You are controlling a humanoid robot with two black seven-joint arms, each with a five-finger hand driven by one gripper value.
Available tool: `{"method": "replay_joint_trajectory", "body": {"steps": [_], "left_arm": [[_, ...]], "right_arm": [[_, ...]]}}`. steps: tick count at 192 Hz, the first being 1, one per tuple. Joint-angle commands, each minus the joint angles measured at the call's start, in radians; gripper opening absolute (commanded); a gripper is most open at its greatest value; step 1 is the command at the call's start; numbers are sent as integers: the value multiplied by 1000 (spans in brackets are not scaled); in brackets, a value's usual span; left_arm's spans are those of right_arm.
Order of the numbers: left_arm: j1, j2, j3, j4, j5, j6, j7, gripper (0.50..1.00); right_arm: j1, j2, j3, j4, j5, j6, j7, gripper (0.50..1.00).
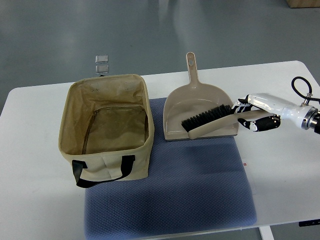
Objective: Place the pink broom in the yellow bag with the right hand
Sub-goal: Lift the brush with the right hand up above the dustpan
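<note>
Blue textured mat (170,200) covers the lower centre of the white table (280,175); on its left part stands the open beige fabric bag (107,127), black strap handle facing the bottom edge, nothing visible inside. At centre right, the beige hand broom (220,120) lies across the matching dustpan (197,112), black bristles pointing left. Right hand (255,116) enters from the right edge, fingers curled around the broom's handle end.

A white table (280,185) carries a blue mat (170,200); on the mat, a bag (106,129) stands left of a dustpan (196,107).
</note>
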Motion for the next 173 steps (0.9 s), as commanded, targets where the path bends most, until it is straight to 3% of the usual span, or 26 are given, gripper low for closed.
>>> {"method": "replay_joint_trajectory", "body": {"steps": [1, 42, 101, 143, 173], "left_arm": [[0, 0, 0, 0, 0, 0, 0, 1000], [0, 0, 0, 0, 0, 0, 0, 1000], [0, 0, 0, 0, 0, 0, 0, 1000], [0, 0, 0, 0, 0, 0, 0, 1000], [0, 0, 0, 0, 0, 0, 0, 1000]], "right_arm": [[29, -35, 17, 0, 31, 12, 1, 500], [133, -110, 63, -12, 134, 84, 0, 500], [227, -110, 135, -25, 159, 147, -6, 500], [360, -66, 127, -32, 156, 173, -19, 500], [483, 88, 103, -57, 139, 176, -39, 500]]}}
